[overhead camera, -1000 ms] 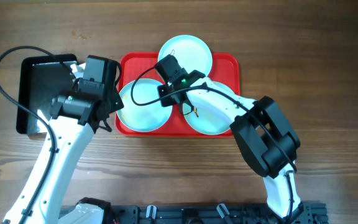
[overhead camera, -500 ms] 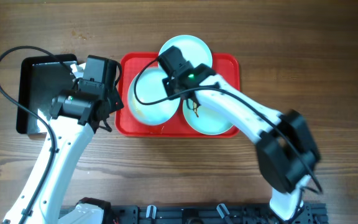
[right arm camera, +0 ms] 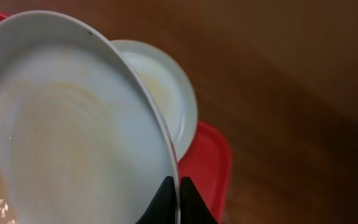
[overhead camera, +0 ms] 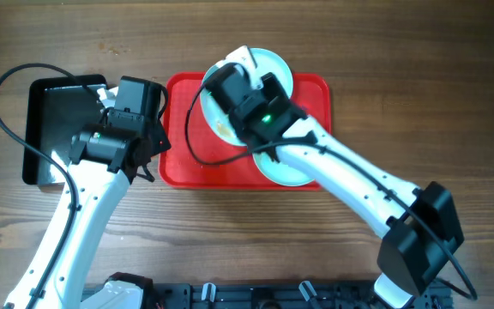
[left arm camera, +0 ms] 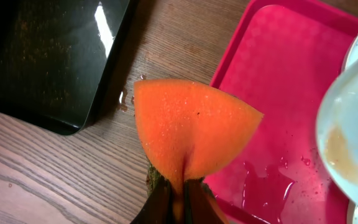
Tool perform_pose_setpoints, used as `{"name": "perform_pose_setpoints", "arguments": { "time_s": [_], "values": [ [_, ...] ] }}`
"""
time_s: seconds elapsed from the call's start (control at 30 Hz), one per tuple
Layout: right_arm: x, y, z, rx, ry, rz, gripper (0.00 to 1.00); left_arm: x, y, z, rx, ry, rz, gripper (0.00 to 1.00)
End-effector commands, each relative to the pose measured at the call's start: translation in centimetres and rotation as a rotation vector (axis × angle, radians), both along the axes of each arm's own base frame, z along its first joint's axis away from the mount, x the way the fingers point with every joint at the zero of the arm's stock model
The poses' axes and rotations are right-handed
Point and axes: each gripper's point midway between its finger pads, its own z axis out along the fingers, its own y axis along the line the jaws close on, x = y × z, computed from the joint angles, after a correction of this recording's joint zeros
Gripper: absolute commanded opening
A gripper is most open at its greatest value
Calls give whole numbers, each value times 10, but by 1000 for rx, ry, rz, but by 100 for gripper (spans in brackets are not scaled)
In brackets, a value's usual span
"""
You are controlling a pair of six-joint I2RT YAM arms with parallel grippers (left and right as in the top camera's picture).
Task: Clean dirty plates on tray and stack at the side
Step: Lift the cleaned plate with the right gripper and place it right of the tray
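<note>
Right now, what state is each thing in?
Red tray: wet, puddled.
Held plate: raised, tilted, smeared, rim pinched by right gripper.
Back plate: propped over tray's back rim.
Front plate: on tray, partly hidden.
Sponge: squeezed in left gripper.
Black tray: speckled with residue.

Soft, even light fills the overhead view with only faint shadows, a white glare streak marks the black tray in the left wrist view, and the dim right wrist view shows the near plate blurred.
</note>
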Motion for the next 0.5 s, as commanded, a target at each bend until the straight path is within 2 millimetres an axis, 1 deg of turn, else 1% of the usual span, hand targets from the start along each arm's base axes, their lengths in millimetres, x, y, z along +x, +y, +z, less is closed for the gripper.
{"name": "perform_pose_setpoints", "arguments": {
  "time_s": [0.0,0.1,0.2,0.47],
  "values": [
    [-3,-8,45,-198,-190,-54,4,3,1,3,-13,-13,20,4],
    [-8,2,47,-217,-197,-19,4,3,1,3,-14,-14,20,4],
    [-10,6,48,-225,-198,-7,4,4,0,3,-15,-16,20,4],
    [-10,-9,67,-351,-268,-68,4,4,0,3,-15,-17,20,4]
  ]
}}
